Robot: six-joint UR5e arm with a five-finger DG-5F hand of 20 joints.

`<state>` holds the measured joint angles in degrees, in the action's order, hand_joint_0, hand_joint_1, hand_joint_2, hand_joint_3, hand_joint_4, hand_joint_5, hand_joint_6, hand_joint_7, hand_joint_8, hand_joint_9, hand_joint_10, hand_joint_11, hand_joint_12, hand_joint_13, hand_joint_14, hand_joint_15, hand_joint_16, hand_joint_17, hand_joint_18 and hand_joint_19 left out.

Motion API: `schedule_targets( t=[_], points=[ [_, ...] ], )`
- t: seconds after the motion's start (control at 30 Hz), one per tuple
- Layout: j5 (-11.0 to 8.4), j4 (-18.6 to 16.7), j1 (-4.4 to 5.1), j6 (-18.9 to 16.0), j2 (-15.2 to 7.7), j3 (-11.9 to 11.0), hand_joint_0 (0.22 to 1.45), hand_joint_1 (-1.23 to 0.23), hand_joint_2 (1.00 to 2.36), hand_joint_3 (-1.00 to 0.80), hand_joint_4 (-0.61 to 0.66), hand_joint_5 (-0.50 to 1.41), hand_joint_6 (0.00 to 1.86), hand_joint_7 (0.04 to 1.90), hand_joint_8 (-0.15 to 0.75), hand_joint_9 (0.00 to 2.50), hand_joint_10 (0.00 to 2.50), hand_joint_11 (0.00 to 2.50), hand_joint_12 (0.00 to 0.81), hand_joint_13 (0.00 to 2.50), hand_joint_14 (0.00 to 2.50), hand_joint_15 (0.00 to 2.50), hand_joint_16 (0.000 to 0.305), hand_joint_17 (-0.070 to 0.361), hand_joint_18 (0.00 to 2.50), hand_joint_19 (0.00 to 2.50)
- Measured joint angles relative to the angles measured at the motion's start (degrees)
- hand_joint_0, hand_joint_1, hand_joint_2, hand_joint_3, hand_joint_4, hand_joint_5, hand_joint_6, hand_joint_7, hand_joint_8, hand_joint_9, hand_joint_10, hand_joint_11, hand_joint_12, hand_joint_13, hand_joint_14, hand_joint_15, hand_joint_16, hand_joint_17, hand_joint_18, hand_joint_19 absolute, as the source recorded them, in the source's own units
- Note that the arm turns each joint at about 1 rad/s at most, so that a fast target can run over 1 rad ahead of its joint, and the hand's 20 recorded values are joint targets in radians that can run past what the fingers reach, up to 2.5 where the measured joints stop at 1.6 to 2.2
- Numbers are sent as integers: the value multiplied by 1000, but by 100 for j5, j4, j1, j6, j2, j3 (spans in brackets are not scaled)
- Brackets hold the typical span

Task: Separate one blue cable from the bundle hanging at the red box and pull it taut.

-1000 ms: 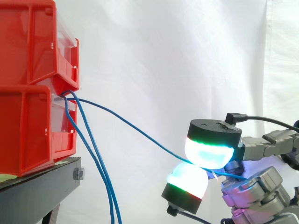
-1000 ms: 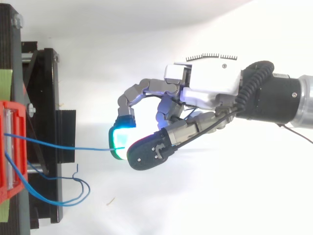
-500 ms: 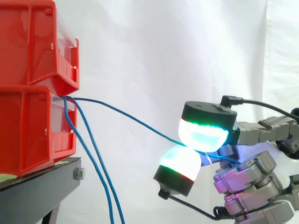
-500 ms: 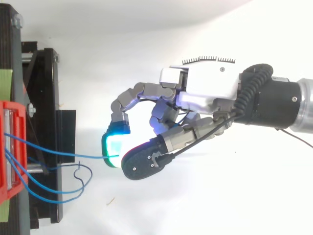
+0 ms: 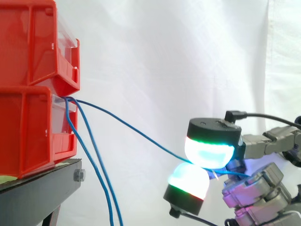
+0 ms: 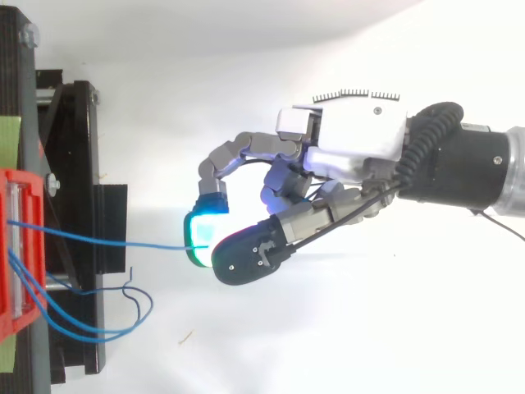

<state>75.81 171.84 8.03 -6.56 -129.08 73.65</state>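
Two stacked red plastic bins (image 5: pixel 28 127) sit on a black metal stand (image 5: pixel 37 193) before a white curtain (image 5: pixel 164 56), and everything here is placed from them. Thin blue cables come out at the front lip of the lower bin. One thin blue cable (image 6: pixel 148 245) is drawn out apart from the others; it leaves the lip and slopes down and away from the bins in a shallow curve, nearly straight seen from above. Its far end is pinched by the robot's grey metal hand (image 6: pixel 353 156), which is well clear of the bins and lower than the lip. The glowing white-and-green fingertips (image 5: pixel 209 151) are closed on the cable — one pad above, one below. The remaining blue cables (image 5: pixel 111 197) hang slack just in front of the bins, dropping past the stand's edge — from above they loop loosely beside it.
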Motion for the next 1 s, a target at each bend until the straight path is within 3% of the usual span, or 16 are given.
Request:
schedule_targets(
  t=[0.1,0.33,0.4,0.67,1.0],
  points=[
    [87,161,-3,-38,18,2,703,-794,1017,-139,-158,-190,912,1187,282,1167,1239,1484,346,1093,1604,1461,36,81,1430,1830],
    [720,434,-43,1,204,48,704,-794,1017,-140,-155,-189,912,1179,284,1166,1250,1481,346,1093,1614,1439,36,80,1425,1846],
    [797,510,-44,22,288,116,704,-794,1017,-140,-156,-189,912,1179,286,1166,1250,1481,346,1093,1609,1457,36,80,1424,1835],
    [722,103,1,46,532,640,704,-795,1017,-139,-154,-189,912,1187,283,1164,1252,1480,349,1093,1608,1456,36,81,1426,1839],
    [687,-408,17,337,541,700,704,-795,1017,-141,-157,-188,912,1180,273,1162,1261,1471,346,1096,1612,1444,36,82,1427,1826]
  ],
)
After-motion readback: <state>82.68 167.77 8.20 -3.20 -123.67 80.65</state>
